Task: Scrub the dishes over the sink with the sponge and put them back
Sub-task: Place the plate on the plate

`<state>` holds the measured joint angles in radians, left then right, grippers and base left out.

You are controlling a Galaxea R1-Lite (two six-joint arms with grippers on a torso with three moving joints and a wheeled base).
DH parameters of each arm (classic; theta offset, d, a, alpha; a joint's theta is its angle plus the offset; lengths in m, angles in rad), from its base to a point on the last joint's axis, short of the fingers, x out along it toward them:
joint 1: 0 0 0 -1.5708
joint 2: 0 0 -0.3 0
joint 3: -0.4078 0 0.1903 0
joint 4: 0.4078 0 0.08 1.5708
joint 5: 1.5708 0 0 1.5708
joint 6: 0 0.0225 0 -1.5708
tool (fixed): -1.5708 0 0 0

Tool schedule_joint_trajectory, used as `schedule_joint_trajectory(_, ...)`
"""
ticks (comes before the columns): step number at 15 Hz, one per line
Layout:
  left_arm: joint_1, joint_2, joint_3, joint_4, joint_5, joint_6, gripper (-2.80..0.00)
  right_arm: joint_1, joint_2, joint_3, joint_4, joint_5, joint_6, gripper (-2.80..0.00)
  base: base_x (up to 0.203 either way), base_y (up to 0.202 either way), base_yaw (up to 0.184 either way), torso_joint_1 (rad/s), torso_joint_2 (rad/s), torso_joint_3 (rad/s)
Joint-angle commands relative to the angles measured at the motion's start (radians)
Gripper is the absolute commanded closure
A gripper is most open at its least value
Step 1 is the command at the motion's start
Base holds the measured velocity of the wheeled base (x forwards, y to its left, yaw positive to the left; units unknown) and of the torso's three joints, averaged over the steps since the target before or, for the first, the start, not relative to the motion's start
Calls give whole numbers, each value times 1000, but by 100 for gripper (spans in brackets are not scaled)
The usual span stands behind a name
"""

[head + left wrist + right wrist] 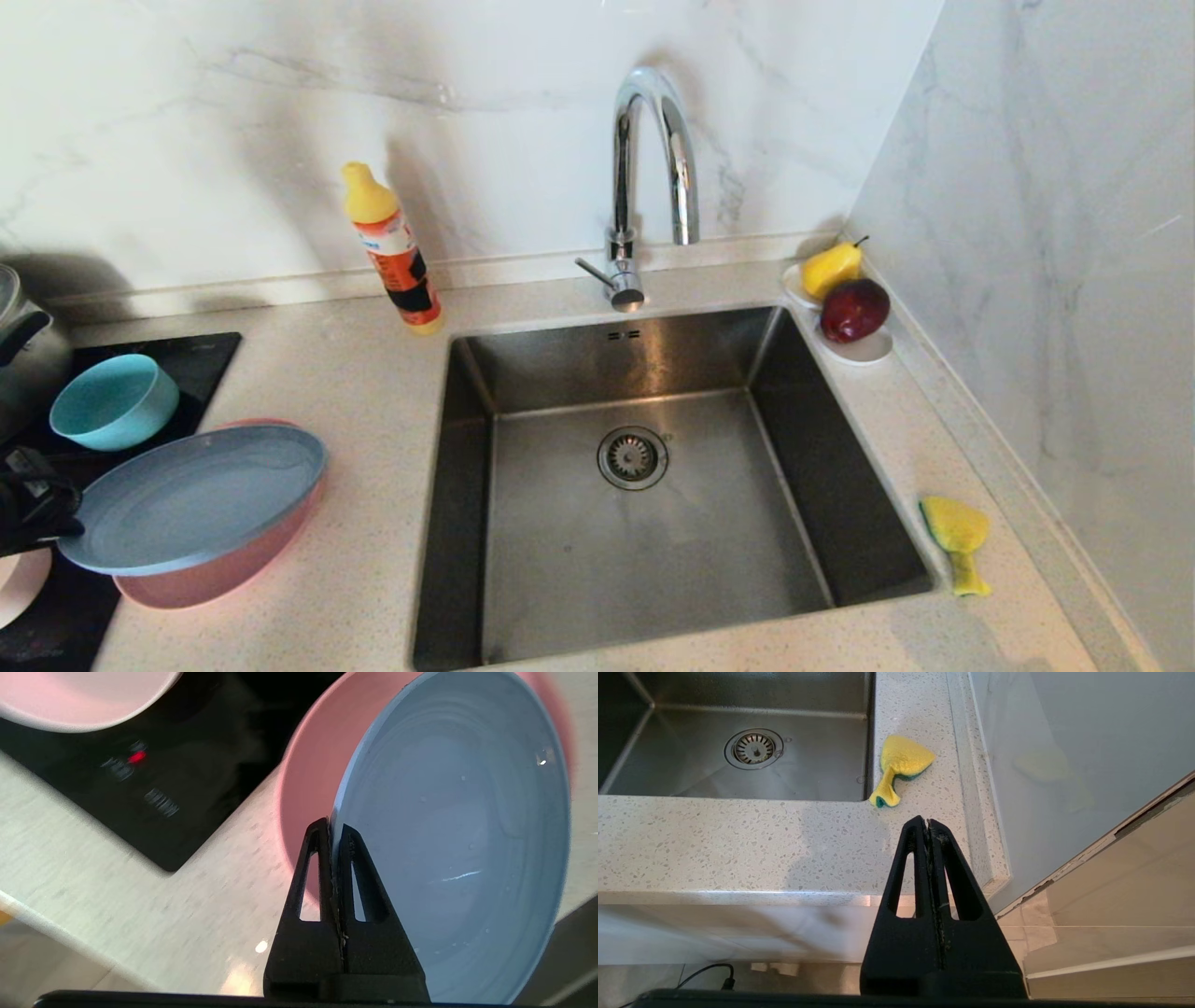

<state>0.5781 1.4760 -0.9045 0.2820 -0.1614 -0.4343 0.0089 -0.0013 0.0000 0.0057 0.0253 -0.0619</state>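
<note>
My left gripper [331, 828] has its two fingers pinched on the near rim of the grey-blue plate [460, 849]; in the left wrist view the rim edge runs straight down between the fingertips, one finger on the plate's upper face, the other beneath it. The plate is tilted and held above the larger salmon-pink plate [308, 779], whose rim shows around it. In the head view this pair, grey-blue plate [191, 495] over salmon-pink plate [219, 569], is left of the sink [653, 485], overlapping the edge of the black cooktop [201, 359], with my left gripper [37, 504] at the plate's left rim. The teal bowl [114, 401] stands on the cooktop just behind the plates, apart from my fingers. A pale pink bowl stands on the cooktop beside the held plate; only its edge shows. My right gripper [928, 823] has its fingers pressed together on nothing, held in front of the counter edge. The sponge [901, 767] lies crumpled on the countertop beyond those fingertips, near but not touching, just beside the sink's right rim. Sponge [957, 541] yellow face up, green edge showing. Detergent bottle [392, 252] stands behind the sink's left corner, faucet [644, 187] at the back centre, fruit dish [845, 317] at the back right corner.
</note>
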Motion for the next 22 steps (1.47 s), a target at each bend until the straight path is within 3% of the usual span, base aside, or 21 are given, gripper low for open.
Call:
schedule_joint_trajectory(1, 24, 0, 55, -86, -60, 6, 0, 0, 0, 0, 0, 1, -1, 0, 0, 0, 0, 0, 0, 0)
schedule_joint_trajectory(10, 63, 122, 81, -275, -177, 65, 0, 0, -2, 0, 0, 1, -1, 0, 0, 0, 0, 0, 0, 0)
schedule_joint_trajectory(14, 63, 133, 81, -277, -208, 77, 0, 0, -1, 0, 0, 1, -1, 0, 0, 0, 0, 0, 0, 0)
schedule_joint_trajectory(22, 65, 50, 79, -259, -209, 77, 0, 0, -2, 0, 0, 1, -1, 0, 0, 0, 0, 0, 0, 0)
